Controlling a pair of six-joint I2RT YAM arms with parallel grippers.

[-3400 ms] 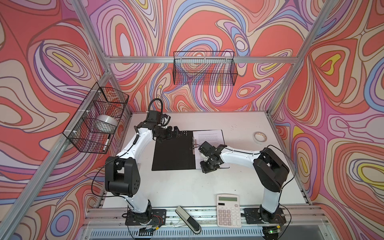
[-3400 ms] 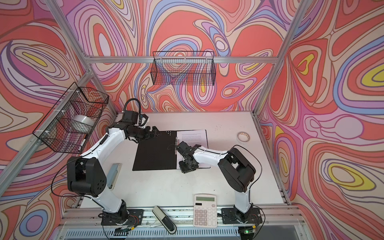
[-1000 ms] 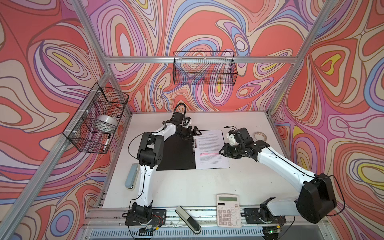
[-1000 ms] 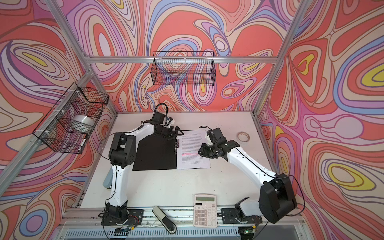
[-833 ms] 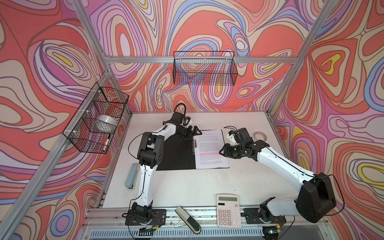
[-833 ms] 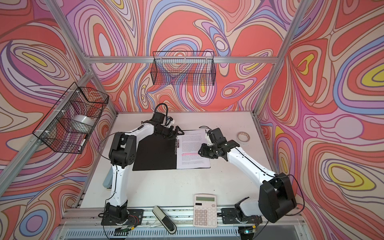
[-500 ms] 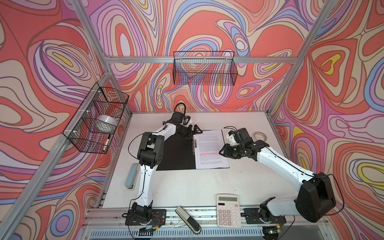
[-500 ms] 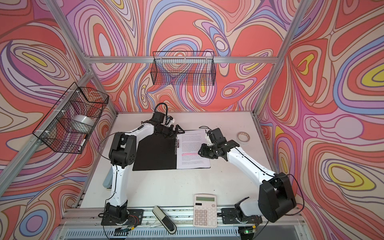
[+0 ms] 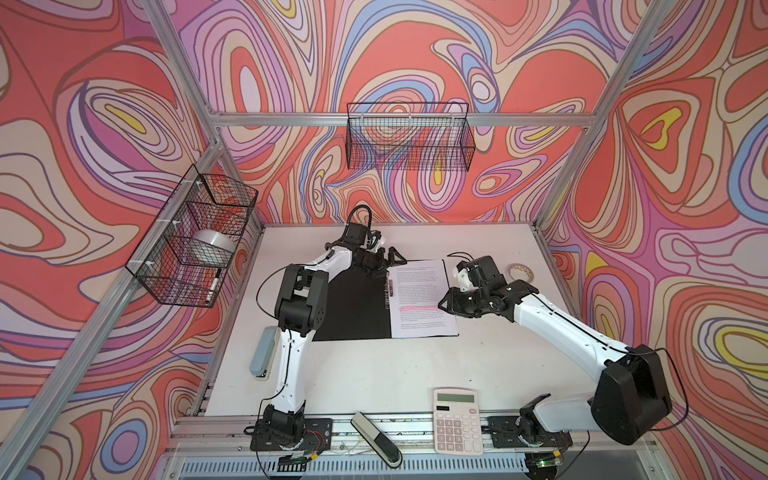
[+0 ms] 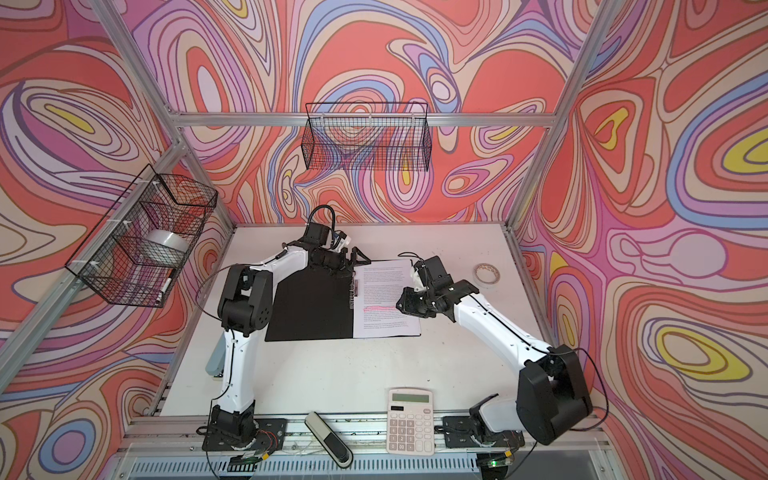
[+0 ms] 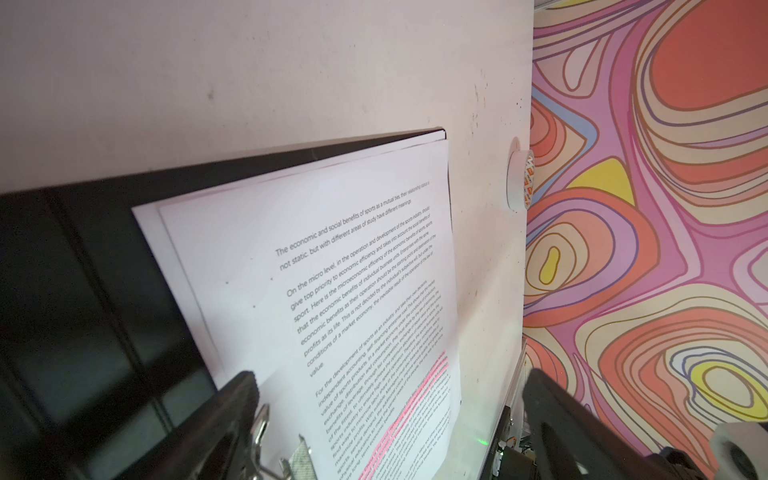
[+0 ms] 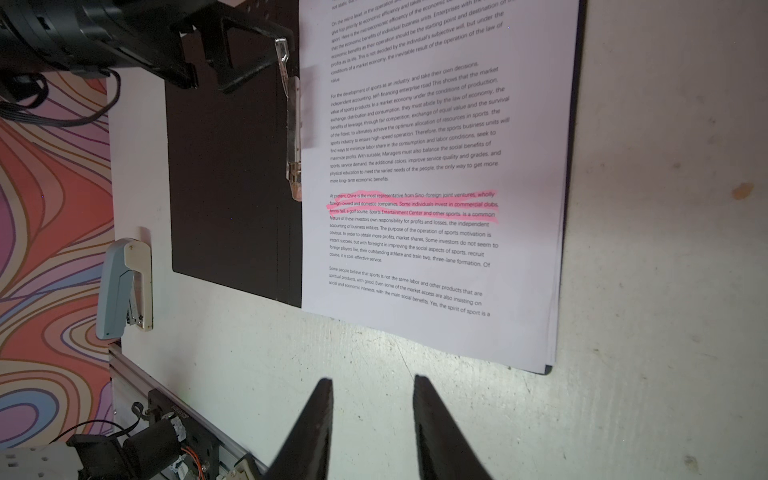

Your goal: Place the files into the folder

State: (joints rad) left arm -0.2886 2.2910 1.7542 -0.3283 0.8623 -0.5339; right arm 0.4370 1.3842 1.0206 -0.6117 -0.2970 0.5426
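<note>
Right wrist view: the folder (image 12: 228, 187) lies opened flat on the table (image 12: 665, 249), a matt white board marked with scuffs and specks. The folder's inside is thin, smooth black plastic, rectangular, with a crease line along the spine. A narrow metal clip (image 12: 293, 124), shiny and strip-shaped with a bent lever at one end, runs along that spine. The files (image 12: 519, 249) rest on the folder half beyond the clip. They form a thin stack of white rectangular sheets printed in dense black text, with three lines marked in pink highlighter. The sheets are slightly fanned, so several edges show at one corner. A black rim of the folder shows along their outer edge.

Left gripper (image 11: 390, 374): the jaws are spread wide, with nothing clamped between them. It sits at the end of the folder's spine away from the arm bases. One black finger (image 11: 237, 407) is just beside the clip's lever; contact cannot be confirmed.

Right gripper (image 12: 372, 378): the two tapered black fingers (image 12: 316, 415) stand partly apart, with bare table visible in the gap. They grip nothing. In both top views it is at the outer edge of the files, about level with the highlighted lines. Whether it touches the paper cannot be told.

A pale blue-grey stapler (image 12: 120, 286) with a cream base lies beside the folder's bare black half, apart from it. A tape roll (image 11: 519, 178) lies on the files' side of the folder, well apart.
</note>
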